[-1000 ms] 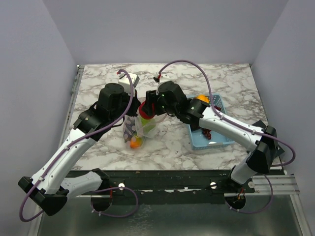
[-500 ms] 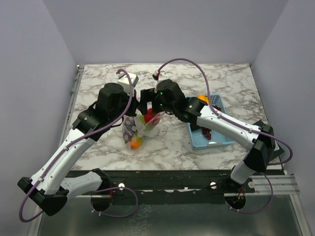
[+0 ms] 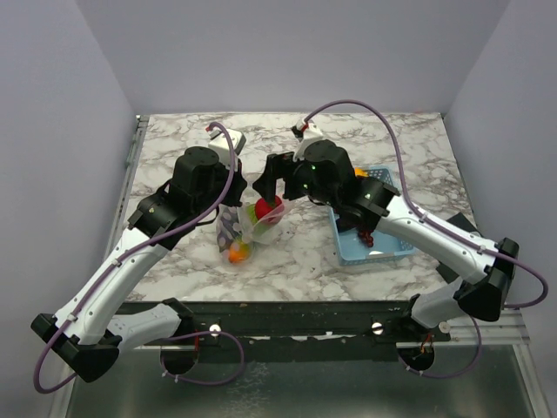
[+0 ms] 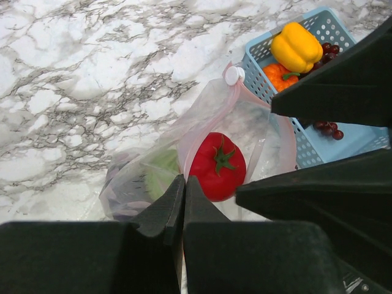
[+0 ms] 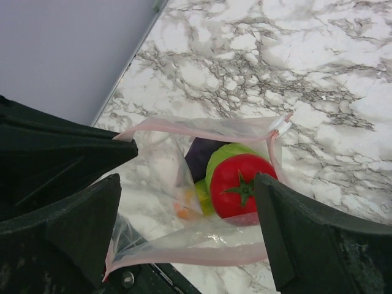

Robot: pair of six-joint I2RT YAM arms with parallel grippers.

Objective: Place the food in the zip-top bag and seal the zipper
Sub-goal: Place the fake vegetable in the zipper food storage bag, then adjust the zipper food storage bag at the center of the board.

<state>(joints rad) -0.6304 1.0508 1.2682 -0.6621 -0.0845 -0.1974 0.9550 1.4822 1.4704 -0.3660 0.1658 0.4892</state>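
**Several pieces bagged, more waiting in the basket**

Holds the zip-top bag [image 3: 251, 228] upright near table centre by one lip, using the left gripper [image 4: 182, 184]. Fingers pressed together on the thin plastic at the mouth's 10 o'clock side in the top view. Probably needed: without that pinch, floppy film likely to slump and close.

Leaves the zipper [image 5: 196, 130] parted as a pink loop, white slider [image 4: 233, 75] at its far end. Shows inside a red tomato [image 5: 242, 187] on top, a green piece [image 5: 228, 153] and purple eggplant [image 5: 197, 158] beneath, and an orange piece [image 3: 238, 253] at the bottom.

Hangs the right gripper [image 5: 188, 184] directly over the mouth, fingers spread wide and holding nothing. Well placed there for dropping food straight in.

Finds the light-blue basket [image 3: 387, 252] at 3 o'clock of the bag. Contains a yellow pepper [image 4: 297, 46], an orange fruit [image 4: 280, 76] and dark grapes [image 4: 329, 50], none yet moved. Calls next, by the look of it, for the right gripper to take the mouth's other lip.
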